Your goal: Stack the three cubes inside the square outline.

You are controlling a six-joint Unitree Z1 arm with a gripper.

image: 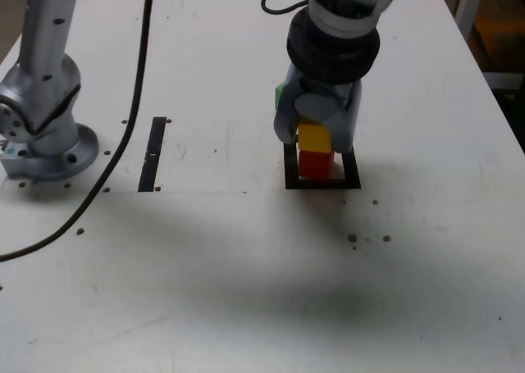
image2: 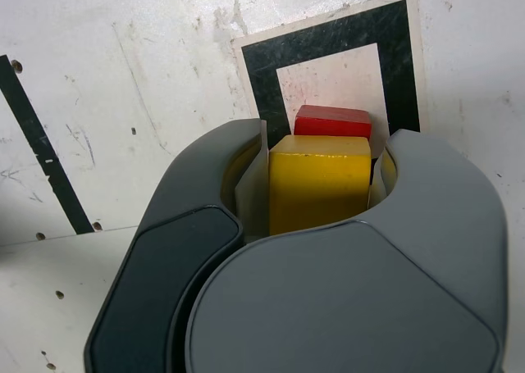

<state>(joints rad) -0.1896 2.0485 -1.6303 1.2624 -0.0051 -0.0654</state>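
Our hand (image2: 320,194) grips the yellow cube (image2: 318,180) — the red cube (image2: 332,120) sits directly beneath it, inside the outline (image2: 262,86).

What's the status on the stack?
Tool shut on yellow cube, sitting over red cube in outline. Green cube partly hidden behind tool. Nothing blocking.

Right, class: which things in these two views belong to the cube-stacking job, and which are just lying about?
Job:
claw, shut on yellow cube
red cube
green cube
square outline

Lying about:
black tape strip
black cable
arm base
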